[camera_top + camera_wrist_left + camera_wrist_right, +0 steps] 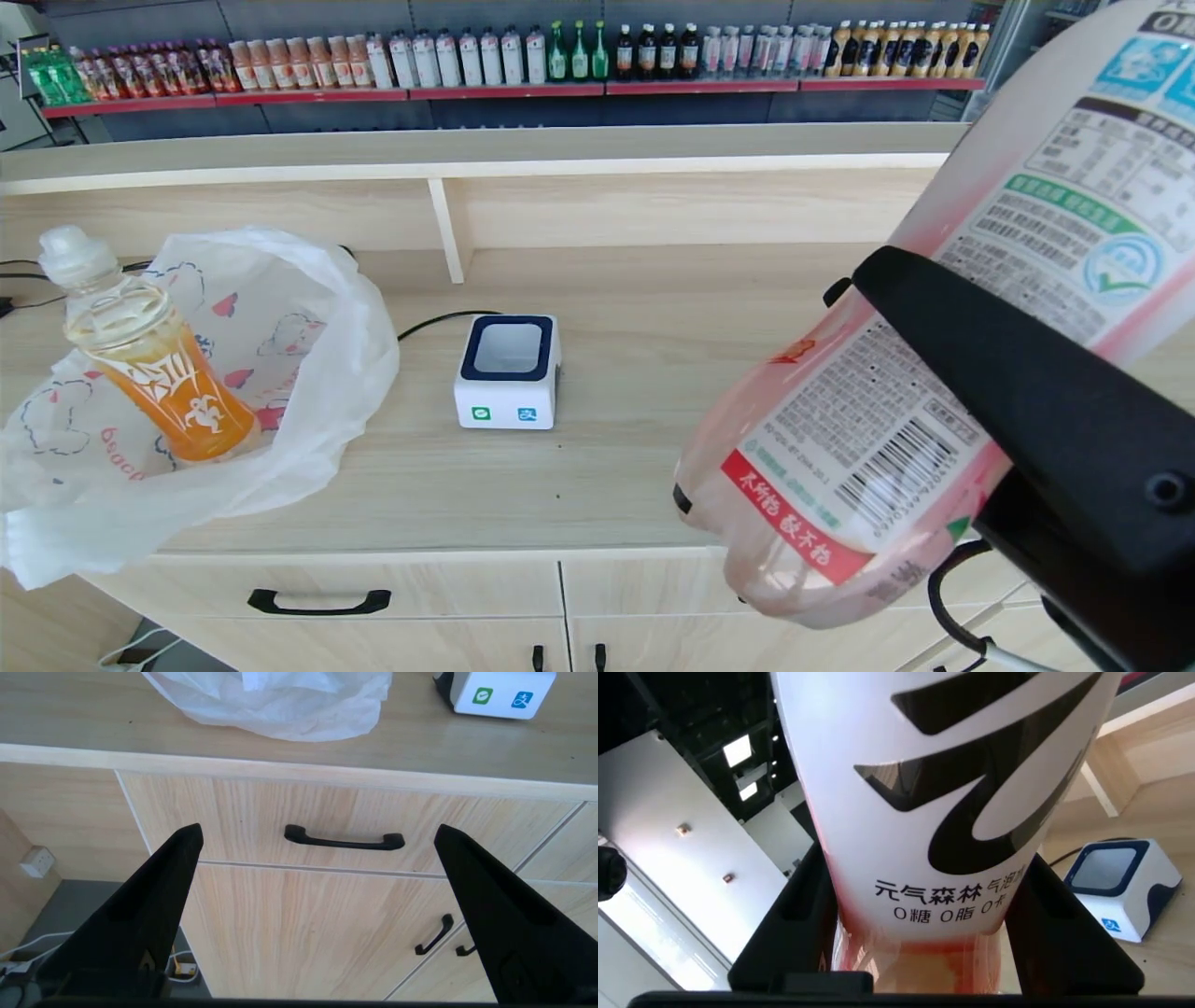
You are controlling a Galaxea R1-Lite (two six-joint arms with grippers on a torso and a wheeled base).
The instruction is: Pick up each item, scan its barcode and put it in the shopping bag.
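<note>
A pale wood-grain counter (607, 476) runs across the scene, with a raised ledge behind it and cabinet drawers below. Far back, a red-edged shelf (504, 91) carries a long row of drinks. On the counter's left lies the shopping bag (317, 317), thin crinkled white plastic with its mouth gaping; a clear bottle of orange tea (149, 364) stands tilted inside. Below the counter edge, the left gripper (318, 905) faces a drawer's black handle (344, 840), jaws spread wide and empty. At centre sits a boxy white scanner (507, 371) with a dark-rimmed window. At right, the right gripper (929, 943) clamps a glossy pink bottle (840, 448), slanted, barcode visible.
</note>
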